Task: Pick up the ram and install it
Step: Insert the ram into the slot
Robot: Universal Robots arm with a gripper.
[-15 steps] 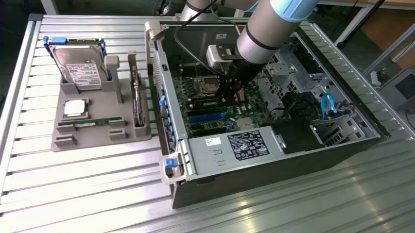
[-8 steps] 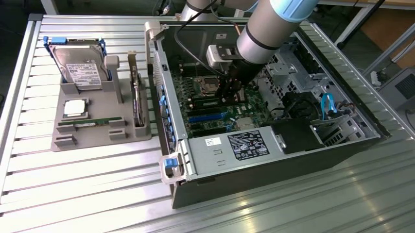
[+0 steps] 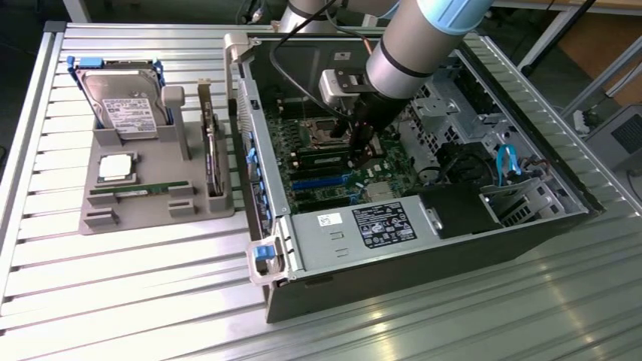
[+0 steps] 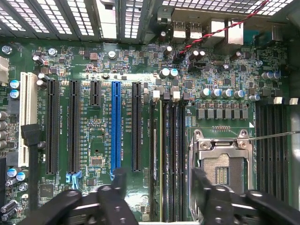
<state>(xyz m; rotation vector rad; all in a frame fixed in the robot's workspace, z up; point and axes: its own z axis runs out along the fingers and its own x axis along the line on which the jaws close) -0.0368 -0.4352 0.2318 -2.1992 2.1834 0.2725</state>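
while end effector [image 4: 157, 187] gapes empty above, ram [image 4: 157, 159] sits slotted.

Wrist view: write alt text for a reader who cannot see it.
The open gripper hangs over a green motherboard, its jaws above a slim ram stick seated in a slot beside an open processor socket. Black expansion slots and one blue slot run alongside.

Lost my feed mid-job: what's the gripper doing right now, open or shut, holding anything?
Gripper: open, holding nothing, hovering over the motherboard near a seated RAM stick.
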